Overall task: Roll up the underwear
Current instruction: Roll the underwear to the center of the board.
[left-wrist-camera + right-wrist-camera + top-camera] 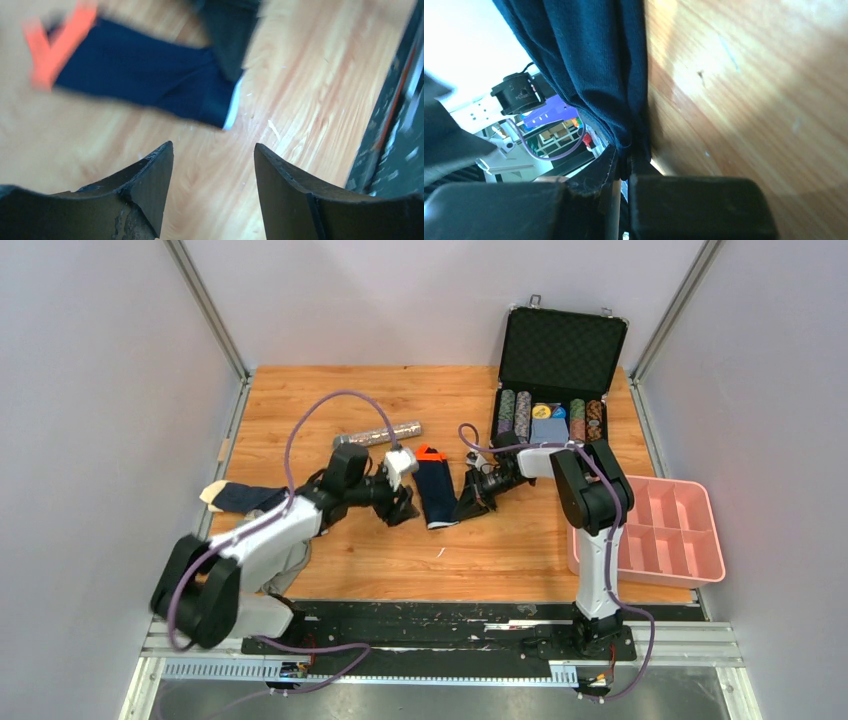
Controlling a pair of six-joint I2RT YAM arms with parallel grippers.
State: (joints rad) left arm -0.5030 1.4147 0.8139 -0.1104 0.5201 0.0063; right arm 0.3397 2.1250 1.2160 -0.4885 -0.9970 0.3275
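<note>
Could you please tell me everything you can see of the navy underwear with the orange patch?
The navy underwear is soft, dark blue knit cloth, folded into a narrow strip lying on the wooden table. An orange patch marks its far end, and a pale edge shows at the near end. The right gripper is shut on its right edge, bunching the cloth. The left gripper stands open beside it, not touching.

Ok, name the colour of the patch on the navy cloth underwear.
Orange patch; top external view shows it best.
</note>
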